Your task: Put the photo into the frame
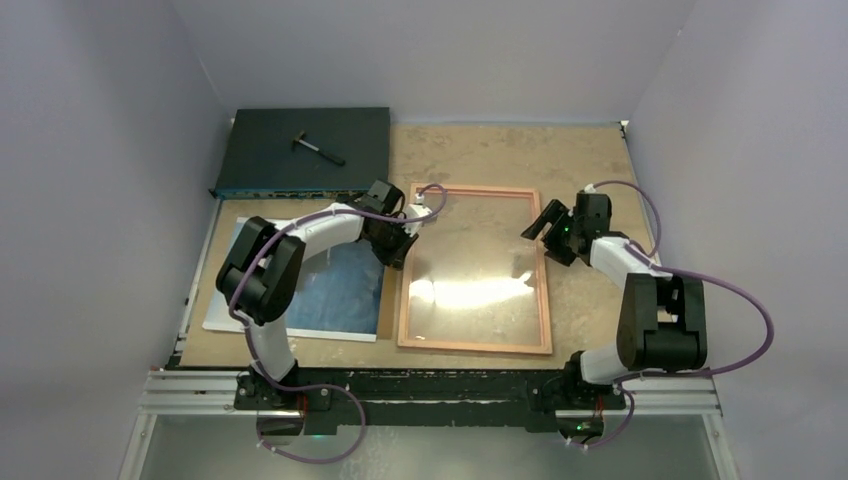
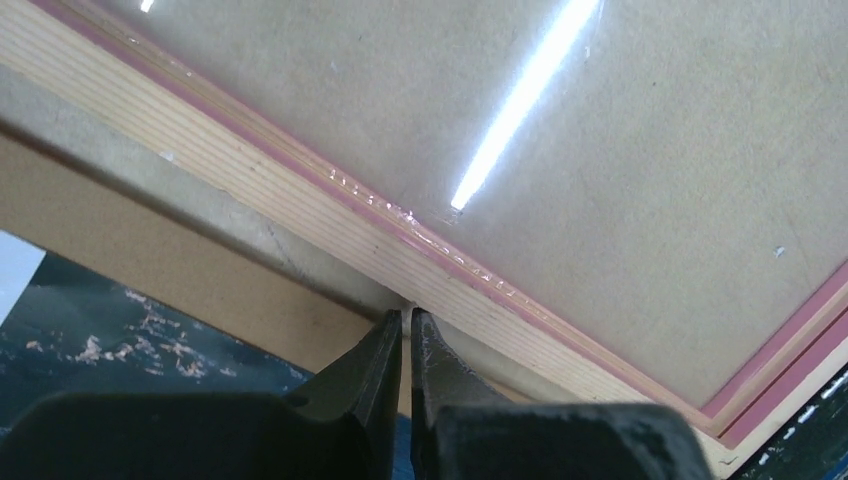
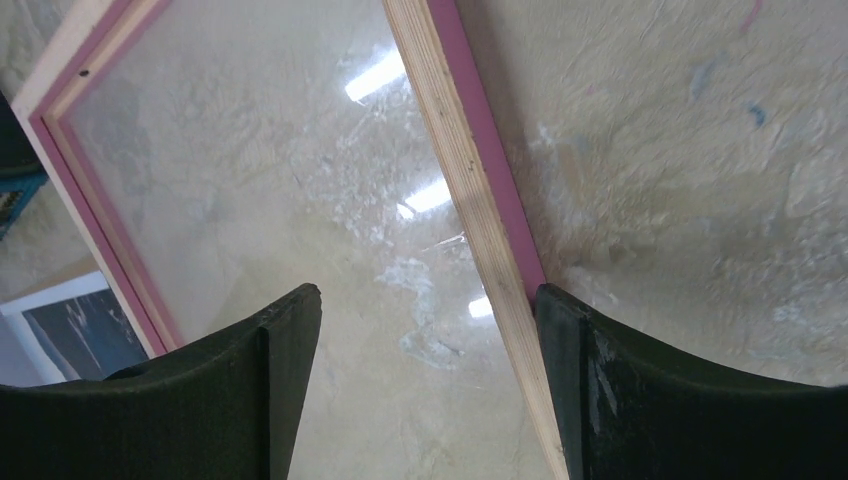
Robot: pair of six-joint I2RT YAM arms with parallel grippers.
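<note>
So the pink frame lies flat mid-table, the blue photo just left of it, left gripper at its left rail, right gripper over the right rail.

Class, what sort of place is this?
Probably a robotics lab workcell: two black-and-white arms bolted to a metal rail, plain grey walls boxing in a brown board tabletop, a dark flat electronics box.

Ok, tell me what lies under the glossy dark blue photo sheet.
The glossy dark blue photo lies on a flat brown backing board, which shows past its edges. Whatever else sits beneath is hidden by the photo itself.
</note>
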